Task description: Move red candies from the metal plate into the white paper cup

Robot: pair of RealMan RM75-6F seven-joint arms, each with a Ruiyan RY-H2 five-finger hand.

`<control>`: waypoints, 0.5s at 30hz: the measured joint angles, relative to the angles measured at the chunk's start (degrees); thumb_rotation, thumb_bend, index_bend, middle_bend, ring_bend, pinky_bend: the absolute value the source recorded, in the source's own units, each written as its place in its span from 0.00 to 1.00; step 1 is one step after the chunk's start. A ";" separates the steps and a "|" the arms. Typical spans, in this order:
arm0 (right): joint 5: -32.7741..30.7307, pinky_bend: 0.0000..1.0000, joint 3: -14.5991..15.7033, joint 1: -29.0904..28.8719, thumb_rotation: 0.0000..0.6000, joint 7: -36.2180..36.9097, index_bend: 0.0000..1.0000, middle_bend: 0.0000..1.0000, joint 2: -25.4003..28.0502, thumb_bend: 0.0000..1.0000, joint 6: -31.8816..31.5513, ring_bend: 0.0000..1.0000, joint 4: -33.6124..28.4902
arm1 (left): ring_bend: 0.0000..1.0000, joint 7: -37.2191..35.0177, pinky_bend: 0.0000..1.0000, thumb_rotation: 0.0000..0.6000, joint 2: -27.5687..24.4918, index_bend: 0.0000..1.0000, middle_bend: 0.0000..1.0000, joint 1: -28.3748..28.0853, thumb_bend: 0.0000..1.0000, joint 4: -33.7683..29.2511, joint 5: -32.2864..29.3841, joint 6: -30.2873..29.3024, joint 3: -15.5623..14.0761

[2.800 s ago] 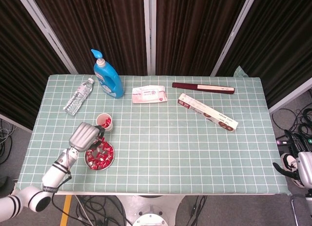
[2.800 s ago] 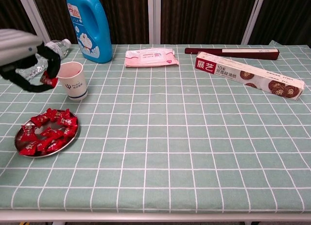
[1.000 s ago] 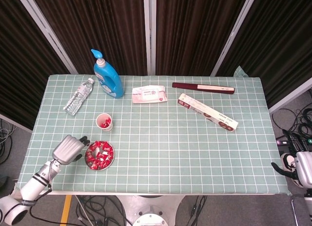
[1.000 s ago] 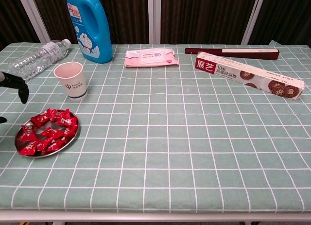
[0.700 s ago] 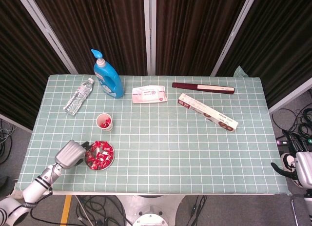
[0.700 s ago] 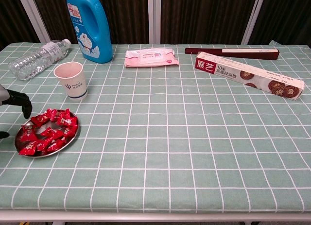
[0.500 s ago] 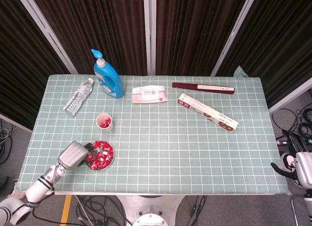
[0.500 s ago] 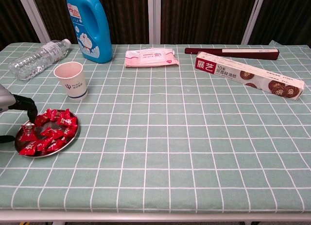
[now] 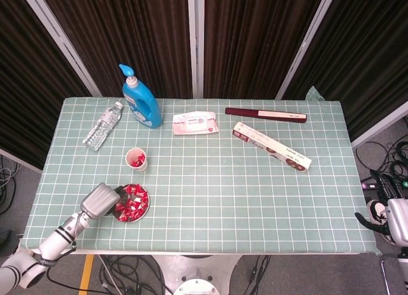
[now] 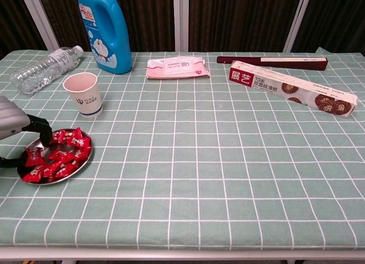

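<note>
head view: i see my left robot hand low over the near-left corner of the bench, its fingers reaching onto the left edge of the metal plate, which holds a heap of red candies. the white paper cup stands just beyond the plate, with some red already inside. from here i cannot tell whether the fingers have closed on a candy. my right robot hand hangs off the far right, beside the bench; whether its fingers are apart or curled i cannot tell.

chest view: the left robot hand enters from the left edge, dark fingers curving down to the candies on the metal plate, apart around them with no wrapper clearly pinched. the risks i judge: pressing on the rim could tip or slide the plate and scatter candies, a slick wrapper could slip out mid-lift, or two could come up together and one drop short of the cup.
</note>
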State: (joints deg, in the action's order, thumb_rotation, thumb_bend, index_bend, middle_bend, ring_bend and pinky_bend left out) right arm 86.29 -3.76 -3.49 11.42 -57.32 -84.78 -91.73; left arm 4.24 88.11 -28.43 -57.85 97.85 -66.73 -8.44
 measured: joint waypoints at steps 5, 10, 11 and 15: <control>-0.08 0.44 -0.03 0.01 1.00 0.14 0.00 0.14 0.04 0.10 0.02 0.10 0.05 | 0.93 0.36 1.00 1.00 0.43 0.49 0.51 -0.45 0.23 -0.25 0.37 0.47 0.00; -0.28 0.44 -0.07 -0.02 1.00 0.10 0.00 0.14 0.11 0.10 0.20 0.10 0.01 | 0.93 0.67 1.00 1.00 0.74 0.50 0.53 -0.50 0.23 -0.27 0.34 0.88 -0.04; -0.30 0.44 -0.07 -0.03 1.00 0.10 0.00 0.14 0.10 0.10 0.21 0.10 0.02 | 0.93 0.74 1.00 1.00 0.79 0.50 0.53 -0.52 0.23 -0.27 0.35 1.00 -0.08; -0.30 0.44 -0.06 -0.08 1.00 0.05 0.00 0.14 0.08 0.10 0.33 0.10 0.07 | 0.93 0.95 1.00 1.00 1.07 0.54 0.56 -0.66 0.23 -0.25 0.40 1.46 -0.16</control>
State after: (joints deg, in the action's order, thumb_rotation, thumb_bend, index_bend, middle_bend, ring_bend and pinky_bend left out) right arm 86.00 -3.82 -3.58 11.47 -57.24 -84.45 -91.66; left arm 5.19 89.18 -29.10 -58.10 98.25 -65.27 -8.60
